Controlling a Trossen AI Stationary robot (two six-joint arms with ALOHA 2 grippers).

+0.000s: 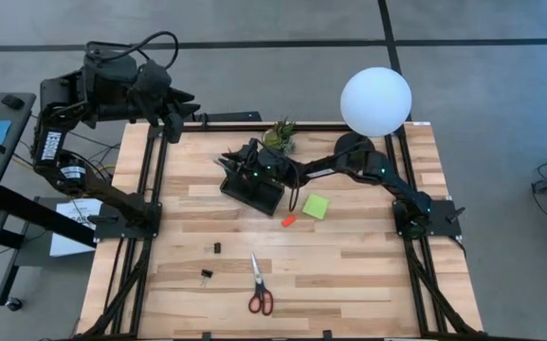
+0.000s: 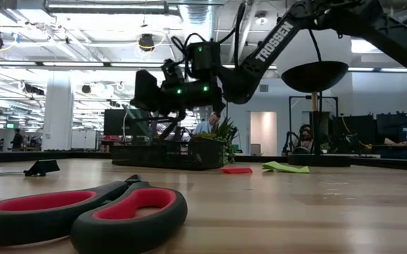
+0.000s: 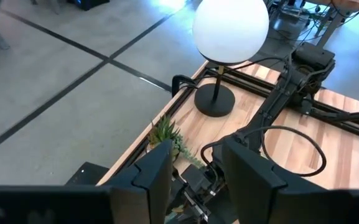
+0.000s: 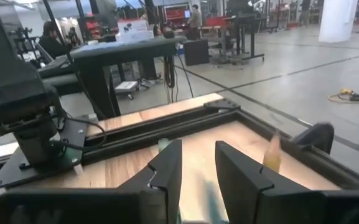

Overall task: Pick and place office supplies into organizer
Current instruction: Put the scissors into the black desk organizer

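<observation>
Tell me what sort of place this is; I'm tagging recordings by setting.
Probably a large open robotics lab or workshop: exposed ceiling ducts, rows of workbenches with equipment, and a wooden table in a black frame.

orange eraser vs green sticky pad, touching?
Apart. The high view shows a strip of bare wood between the orange eraser and the green sticky pad.

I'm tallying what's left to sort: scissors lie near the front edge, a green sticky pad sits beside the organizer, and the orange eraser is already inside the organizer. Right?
Not quite. The high view shows the orange eraser on the bare table, between the organizer and the green sticky pad. The scissors do lie near the front edge.
</observation>
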